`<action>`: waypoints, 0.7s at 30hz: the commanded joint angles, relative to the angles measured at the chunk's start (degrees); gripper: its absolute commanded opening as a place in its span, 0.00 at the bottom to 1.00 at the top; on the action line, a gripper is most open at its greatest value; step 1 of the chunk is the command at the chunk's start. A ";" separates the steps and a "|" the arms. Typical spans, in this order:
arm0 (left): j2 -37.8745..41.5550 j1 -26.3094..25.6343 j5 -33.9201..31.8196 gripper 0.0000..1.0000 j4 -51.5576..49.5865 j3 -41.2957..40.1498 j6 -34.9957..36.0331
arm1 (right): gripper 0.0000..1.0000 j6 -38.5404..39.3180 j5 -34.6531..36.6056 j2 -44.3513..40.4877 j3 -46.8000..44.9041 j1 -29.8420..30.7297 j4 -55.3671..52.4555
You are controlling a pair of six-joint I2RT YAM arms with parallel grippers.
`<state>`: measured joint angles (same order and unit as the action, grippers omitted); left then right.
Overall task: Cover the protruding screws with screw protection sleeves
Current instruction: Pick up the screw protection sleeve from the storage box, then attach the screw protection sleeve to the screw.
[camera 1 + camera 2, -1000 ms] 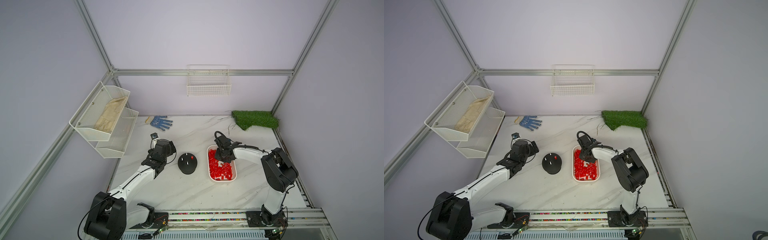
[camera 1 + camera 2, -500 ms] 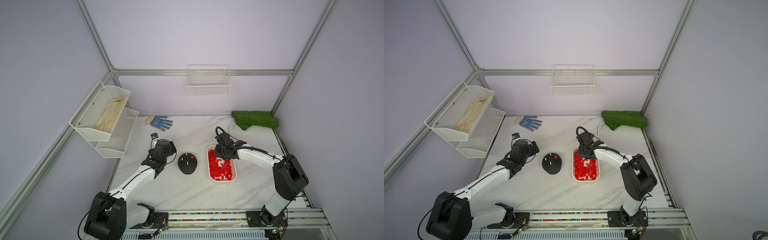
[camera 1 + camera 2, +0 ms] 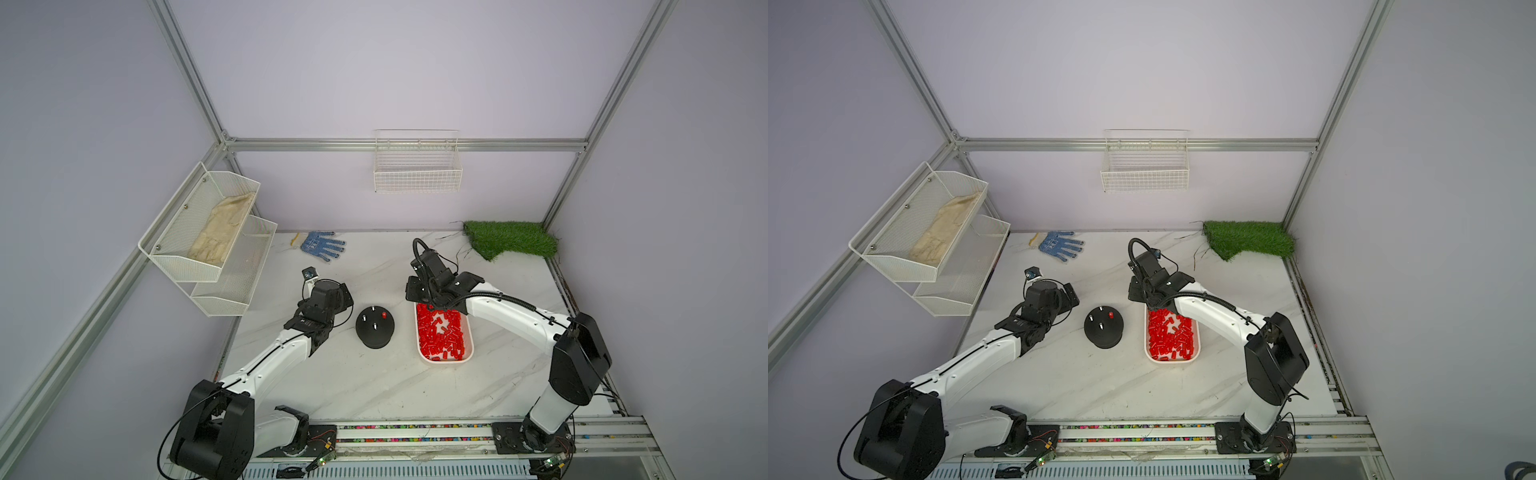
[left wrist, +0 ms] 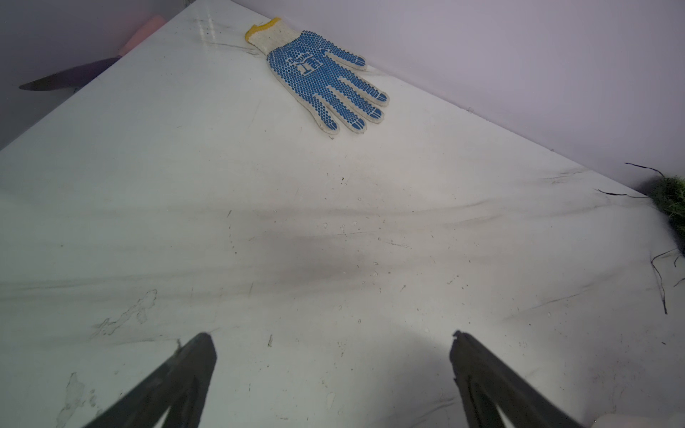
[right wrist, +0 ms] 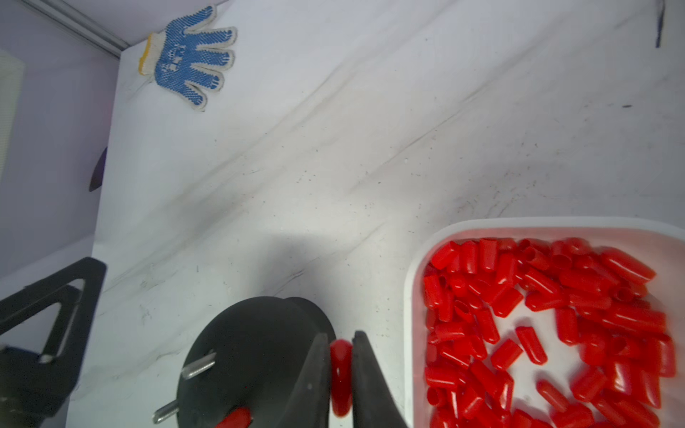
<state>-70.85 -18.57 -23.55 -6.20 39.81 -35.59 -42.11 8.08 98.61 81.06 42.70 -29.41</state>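
Two fingers of the left claw (image 4: 331, 335) stand wide apart over bare table (image 4: 333, 222); ahead lies a blue-dotted glove (image 4: 322, 78), its print unreadable. Between the claws, three protruding screws (image 3: 364, 318) stand upright on a black dome (image 3: 374, 338); a fourth wears a red cap (image 3: 383, 315). Right claw (image 5: 341, 333) is clamped on one sleeve (image 5: 341, 374), long axis along its fingers, beside a white tray (image 5: 415, 296) of jumbled loose sleeves (image 5: 556, 315).

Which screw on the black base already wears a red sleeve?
The screw nearest the white tray: it alone is capped red; the other three are bare metal.
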 commanded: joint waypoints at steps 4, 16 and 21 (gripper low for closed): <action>-1.19 -0.27 -0.18 1.00 -1.17 1.66 -1.36 | 0.14 1.15 0.20 5.26 4.93 3.00 2.41; -1.48 -0.25 -0.19 1.00 -1.36 1.59 -1.37 | 0.14 0.63 -1.47 11.18 9.55 6.68 7.05; -1.49 -0.27 -0.18 1.00 -1.27 1.59 -1.27 | 0.14 0.56 -2.15 12.46 11.08 7.54 7.17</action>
<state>-72.18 -18.57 -23.57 -8.27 39.83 -36.42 -41.28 6.39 110.34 90.48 49.58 -23.86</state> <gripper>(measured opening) 0.999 0.144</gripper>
